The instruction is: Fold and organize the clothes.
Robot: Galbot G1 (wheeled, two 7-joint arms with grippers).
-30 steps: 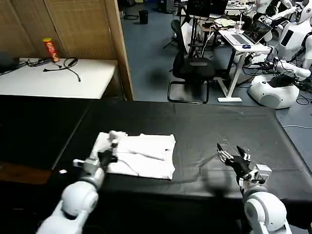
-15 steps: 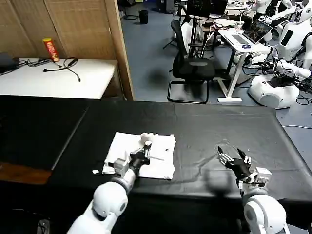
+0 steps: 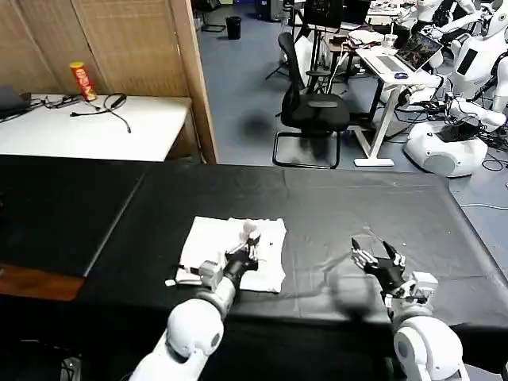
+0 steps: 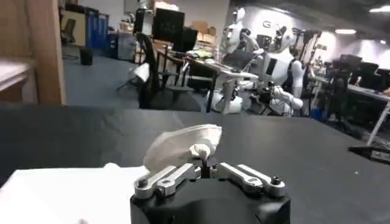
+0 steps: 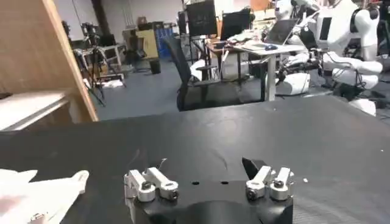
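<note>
White cotton T-shirt (image 3: 230,254) is lying folded into a rough rectangle on the black tabletop (image 3: 333,206), sitting at about 7 o'clock from the table centre, near the front edge. Left gripper (image 3: 248,240) is hovering over the shirt's 3 o'clock side, fingers pressed together and pinching a raised flap of the fabric; in the left wrist view the gripper (image 4: 207,163) is showing the fingers closing on a lifted white fold of the T-shirt (image 4: 183,143), with the rest of the cloth lying flat beneath. Right gripper (image 3: 379,255) is hanging just above the bare black surface at about 4 o'clock from the table centre, well apart from the shirt, fingers spread and gripping nothing. In the right wrist view the right gripper (image 5: 207,179) is showing spread fingers over black cloth, with the shirt's edge (image 5: 36,192) lying far off to the side.
</note>
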